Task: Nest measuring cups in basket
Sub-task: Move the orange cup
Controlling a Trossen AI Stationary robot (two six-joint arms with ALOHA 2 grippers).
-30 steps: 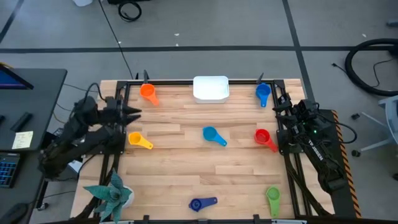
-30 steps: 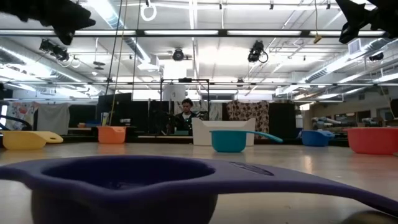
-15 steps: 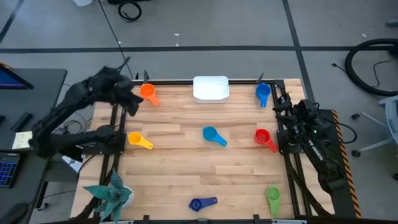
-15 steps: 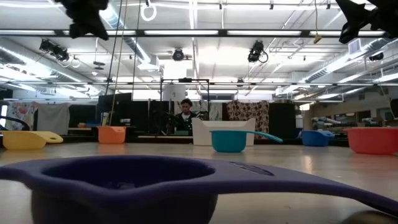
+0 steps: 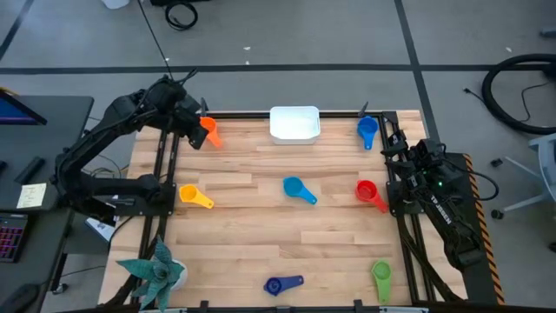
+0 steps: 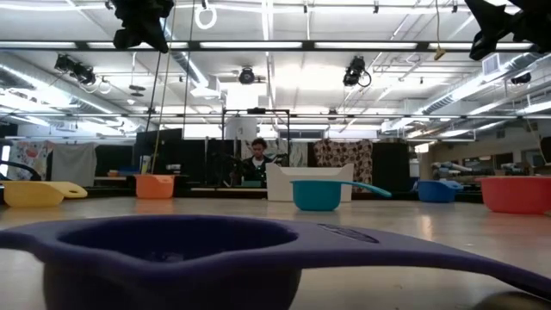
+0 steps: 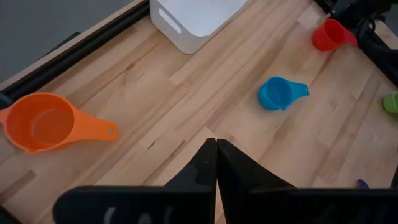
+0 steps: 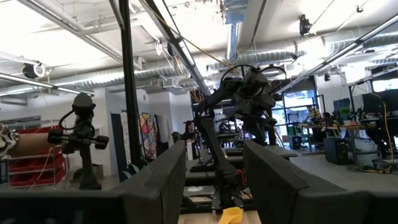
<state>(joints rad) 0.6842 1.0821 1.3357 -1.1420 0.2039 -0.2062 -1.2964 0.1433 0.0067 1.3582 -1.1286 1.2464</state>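
Wooden table [image 5: 261,226]: pale plank top in a black frame, carrying everything listed below.

Left arm [image 5: 104,148]: dark, reaching up and over the far left corner of the table. Left gripper [image 7: 216,144]: raised above that corner, near the orange cup; fingers pressed together, nothing between them.

Right arm [image 5: 434,200]: dark, parked along the right edge of the table. Right gripper [image 8: 214,171]: raised and pointing out level across the room; fingers spread apart, holding nothing.

Basket [image 5: 294,123]: white, shallow, rounded corners, at the middle of the far edge, nothing inside that can be seen.

Plant [image 5: 156,271]: teal, spiky, at the near left corner.

Measuring cups, seven in sight, all lying apart on the tabletop and none in the basket:
- orange cup [image 5: 208,130], far left, well to the left of the basket, just beside the left gripper;
- medium blue cup [image 5: 367,130], far right, to the right of the basket;
- yellow cup [image 5: 195,196], left side, halfway down the table;
- light blue cup [image 5: 298,189], centre of the table;
- red cup [image 5: 369,193], right side, near the right arm;
- green cup [image 5: 381,278], near right corner;
- dark blue cup [image 5: 281,284], middle of the near edge.

Person [image 6: 255,164]: seen in the room beyond the table, behind the basket.
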